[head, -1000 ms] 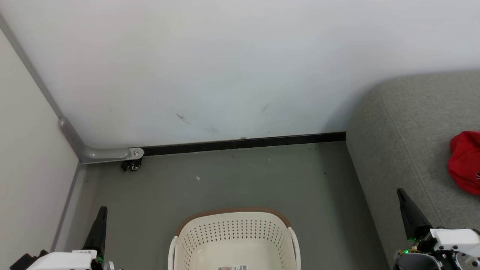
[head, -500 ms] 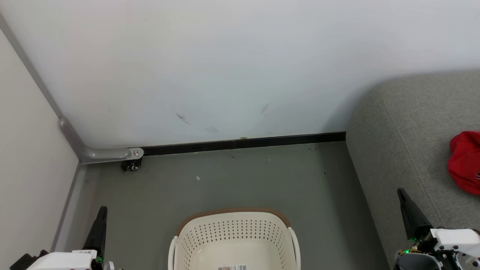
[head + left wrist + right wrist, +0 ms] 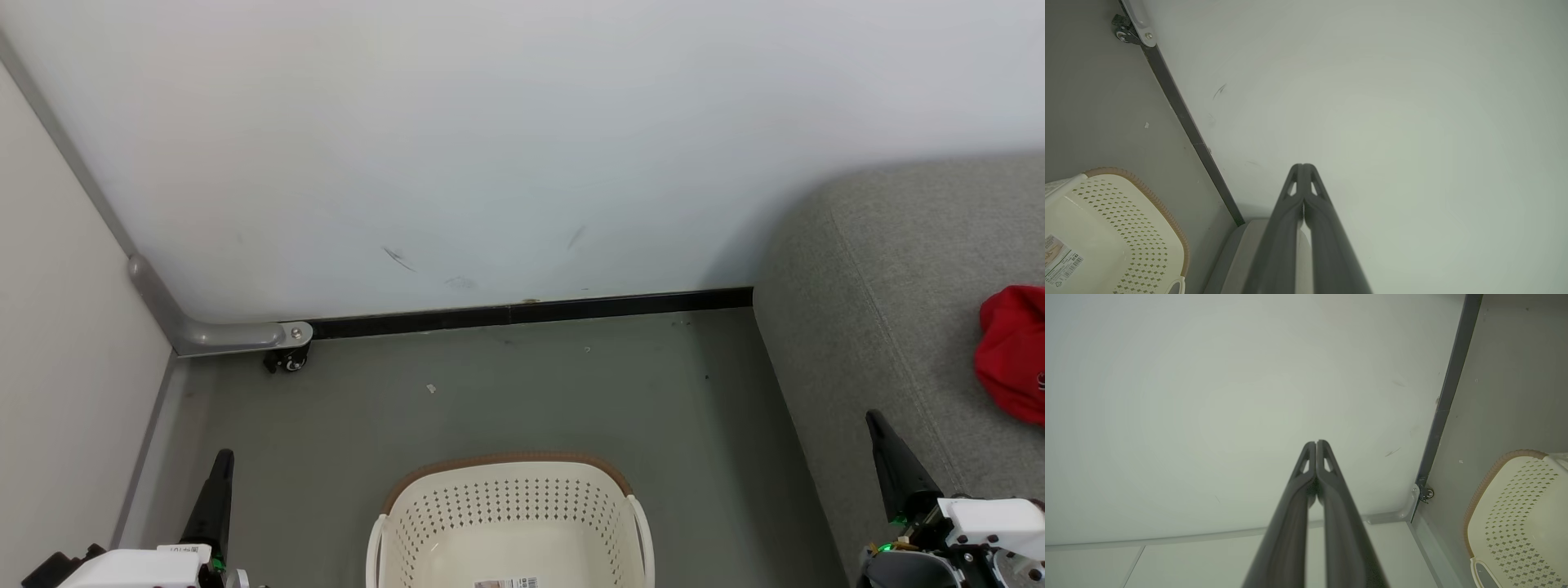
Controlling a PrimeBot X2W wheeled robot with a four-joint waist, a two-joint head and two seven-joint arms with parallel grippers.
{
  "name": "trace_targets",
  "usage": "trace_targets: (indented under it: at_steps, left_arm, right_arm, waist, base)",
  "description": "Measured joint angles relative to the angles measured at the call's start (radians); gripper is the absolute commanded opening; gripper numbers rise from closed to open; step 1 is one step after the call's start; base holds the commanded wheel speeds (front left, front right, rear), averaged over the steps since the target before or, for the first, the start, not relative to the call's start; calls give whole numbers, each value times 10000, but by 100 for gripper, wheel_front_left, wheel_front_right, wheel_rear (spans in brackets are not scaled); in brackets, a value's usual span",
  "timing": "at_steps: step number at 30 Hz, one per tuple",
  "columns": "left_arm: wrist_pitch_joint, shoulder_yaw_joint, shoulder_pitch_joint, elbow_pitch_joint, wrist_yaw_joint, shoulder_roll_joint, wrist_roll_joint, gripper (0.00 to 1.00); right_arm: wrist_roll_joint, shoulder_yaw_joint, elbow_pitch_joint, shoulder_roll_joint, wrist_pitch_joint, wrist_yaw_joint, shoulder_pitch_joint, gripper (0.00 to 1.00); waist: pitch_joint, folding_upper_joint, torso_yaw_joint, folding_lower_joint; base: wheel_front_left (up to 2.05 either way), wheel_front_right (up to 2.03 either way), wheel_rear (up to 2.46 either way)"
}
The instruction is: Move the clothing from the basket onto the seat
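Observation:
The cream basket (image 3: 510,498) with its brown rim stands on the floor at the bottom centre of the head view; its floor shows a barcode label and no fabric. Red clothing (image 3: 1012,351) lies bunched on the grey seat (image 3: 882,310) at the right edge. My left gripper (image 3: 220,461) rests at the lower left, shut and holding nothing, fingers pressed together in the left wrist view (image 3: 1302,167). At the lower right, in front of the seat's side, my right gripper (image 3: 875,420) is shut and holding nothing, also seen in the right wrist view (image 3: 1315,443). The basket also shows in both wrist views (image 3: 1114,228) (image 3: 1519,514).
A white wall (image 3: 490,147) with a black skirting strip (image 3: 531,312) closes the far side. At the left, a pale partition stands on a grey metal foot with a small caster (image 3: 287,359). Grey floor (image 3: 490,392) lies between basket and wall.

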Motion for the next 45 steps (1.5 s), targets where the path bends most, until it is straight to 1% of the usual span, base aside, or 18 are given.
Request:
trace_targets:
  at_steps: [45]
  left_arm:
    - [-2, -2, 0, 0, 0, -2, 0, 0]
  right_arm:
    - [-2, -61, 12, 36, 90, 0, -1, 0]
  waist:
    - [0, 0, 0, -1]
  base:
    - [0, 0, 0]
